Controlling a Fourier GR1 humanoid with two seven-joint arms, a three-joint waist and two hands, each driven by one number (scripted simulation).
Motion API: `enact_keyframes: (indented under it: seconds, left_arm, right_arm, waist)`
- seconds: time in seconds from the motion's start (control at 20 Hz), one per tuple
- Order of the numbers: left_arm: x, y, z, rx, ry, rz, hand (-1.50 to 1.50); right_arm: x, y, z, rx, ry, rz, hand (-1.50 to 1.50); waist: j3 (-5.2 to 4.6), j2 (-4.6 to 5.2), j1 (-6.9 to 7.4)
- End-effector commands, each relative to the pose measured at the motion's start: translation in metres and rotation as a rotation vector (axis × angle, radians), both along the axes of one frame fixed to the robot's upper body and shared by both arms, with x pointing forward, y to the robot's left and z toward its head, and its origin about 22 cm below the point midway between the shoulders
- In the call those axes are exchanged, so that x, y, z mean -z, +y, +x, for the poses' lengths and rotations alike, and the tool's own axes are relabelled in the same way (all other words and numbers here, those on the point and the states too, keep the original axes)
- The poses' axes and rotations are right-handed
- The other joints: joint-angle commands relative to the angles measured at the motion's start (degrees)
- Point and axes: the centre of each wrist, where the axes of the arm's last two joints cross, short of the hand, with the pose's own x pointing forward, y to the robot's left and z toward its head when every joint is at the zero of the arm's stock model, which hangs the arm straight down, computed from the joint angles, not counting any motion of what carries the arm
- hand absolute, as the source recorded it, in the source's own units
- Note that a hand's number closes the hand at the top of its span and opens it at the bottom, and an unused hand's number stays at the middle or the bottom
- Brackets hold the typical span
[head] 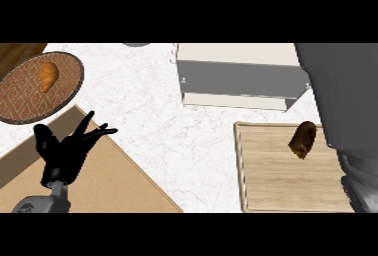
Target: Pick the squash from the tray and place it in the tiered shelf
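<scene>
Left hand low at left, fingers spread open and holding nothing, right forearm a grey mass along the right edge with its hand unseen, brown squash on wooden tray, tiered shelf beyond.

Squash on tray, tiered shelf just behind.

Your right forearm covers the tray's right edge beside the squash; the right hand itself is out of sight, past the tray.
</scene>
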Motion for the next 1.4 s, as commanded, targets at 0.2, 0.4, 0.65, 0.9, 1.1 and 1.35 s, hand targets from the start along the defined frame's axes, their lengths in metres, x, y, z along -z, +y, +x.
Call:
enact_keyframes:
  seconds: [0.2, 0.4, 0.65, 0.9, 1.1, 1.35]
  left_arm:
    - [0.018, -0.002, -0.009, -0.031, 0.089, 0.019, 0.00]
    - [0.020, 0.006, -0.013, -0.035, 0.097, 0.017, 0.00]
    - [0.017, 0.025, -0.013, -0.036, 0.094, 0.013, 0.00]
    - [0.024, 0.002, -0.006, -0.041, 0.083, 0.035, 0.00]
    - [0.019, -0.010, -0.016, -0.029, 0.091, 0.019, 0.00]
    - [0.019, 0.002, -0.018, -0.016, 0.104, 0.017, 0.00]
  right_arm:
    - [0.030, -0.020, 0.032, 0.019, -0.008, -0.028, 1.50]
    - [0.014, -0.022, 0.041, 0.010, -0.018, -0.013, 1.50]
    - [0.043, -0.020, 0.054, -0.031, -0.031, 0.000, 1.50]
    - [0.047, -0.015, 0.060, -0.043, -0.032, -0.009, 1.50]
    - [0.025, -0.019, 0.056, -0.031, -0.027, -0.134, 1.50]
    - [0.032, -0.021, 0.060, 0.065, -0.098, 0.228, -1.50]
  waist:
    - [-0.48, 0.27, -0.13]
    - [-0.50, 0.23, -0.09]
    - [-0.50, 0.41, 0.23]
    - [-0.50, 0.47, 0.09]
    - [-0.49, 0.07, -0.28]
    - [-0.47, 0.27, 0.13]
